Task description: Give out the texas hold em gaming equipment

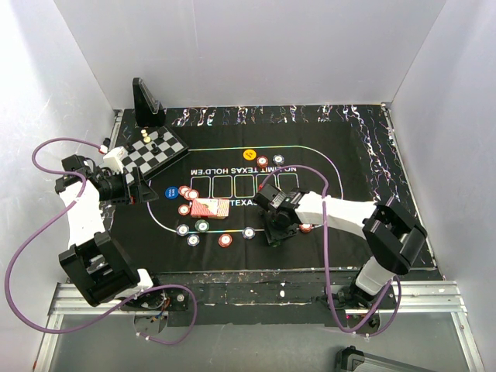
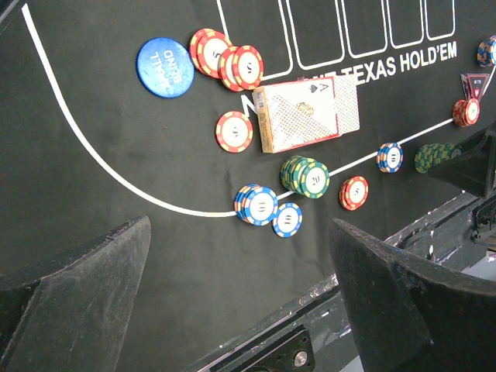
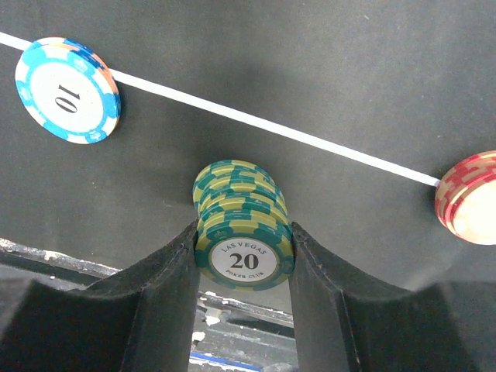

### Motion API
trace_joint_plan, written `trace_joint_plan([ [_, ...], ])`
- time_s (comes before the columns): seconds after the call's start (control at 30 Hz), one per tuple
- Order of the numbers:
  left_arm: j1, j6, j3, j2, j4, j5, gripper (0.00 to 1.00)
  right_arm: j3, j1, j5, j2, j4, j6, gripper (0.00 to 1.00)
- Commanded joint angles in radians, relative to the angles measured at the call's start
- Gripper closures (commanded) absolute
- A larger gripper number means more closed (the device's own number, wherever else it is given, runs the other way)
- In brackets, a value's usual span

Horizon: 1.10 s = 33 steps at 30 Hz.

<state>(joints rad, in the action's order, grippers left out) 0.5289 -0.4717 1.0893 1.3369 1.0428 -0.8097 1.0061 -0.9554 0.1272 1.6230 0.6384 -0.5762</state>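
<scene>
Chips first: the stack of green chips (image 3: 243, 260), its top face reading 20, sits dead centre between the two fingers of my right tool (image 3: 244, 226). Each inner face is pressed against the rim, so I call that tool clenched on the stack, not merely flanking it. The stack's axis runs up toward my wrist, but not straight: the lower chips step away from me toward the white line (image 3: 325, 143). The pile leans, and I judge that only the upper chips are truly pinched. It lies on the near side of that line, close to the front edge of the counter (image 3: 325, 54). Outward from it, a blue chip (image 3: 68, 91) marked 10 sits on the line to one side and a red stack (image 3: 467, 198) at the line on the other. Both are well apart from my fingers, so opening should clear them. Farther off, the cards (image 2: 306, 112) and other chips crowd the middle of the layout. My left tool (image 1: 143, 188) hangs released, fingers wide, at the far left beside the chessboard (image 1: 155, 151), well apart from the greens. The right arm is plainly nearer, so the move is its to make: open, leave the stack standing where it is, then move away, slowly, lest the offset bottom chips spill.
</scene>
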Motion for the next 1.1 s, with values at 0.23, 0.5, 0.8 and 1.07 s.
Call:
trace_joint_plan([
  [0.23, 0.006, -0.011, 0.034, -0.038, -0.009, -0.008, 0.00, 0.129, 0.012, 0.022, -0.094, 0.079, 0.022, 0.98],
  [0.5, 0.006, -0.005, 0.037, -0.038, -0.007, -0.013, 0.00, 0.316, 0.170, 0.065, -0.016, 0.132, 0.137, 0.99],
  [0.8, 0.008, -0.007, 0.037, -0.018, -0.012, -0.016, 0.00, 0.693, 0.440, 0.089, 0.300, 0.150, 0.196, 0.99],
  [1.07, 0.006, -0.028, 0.027, -0.005, -0.006, -0.011, 0.00, 0.974, 0.543, 0.112, 0.589, 0.190, 0.184, 0.99],
])
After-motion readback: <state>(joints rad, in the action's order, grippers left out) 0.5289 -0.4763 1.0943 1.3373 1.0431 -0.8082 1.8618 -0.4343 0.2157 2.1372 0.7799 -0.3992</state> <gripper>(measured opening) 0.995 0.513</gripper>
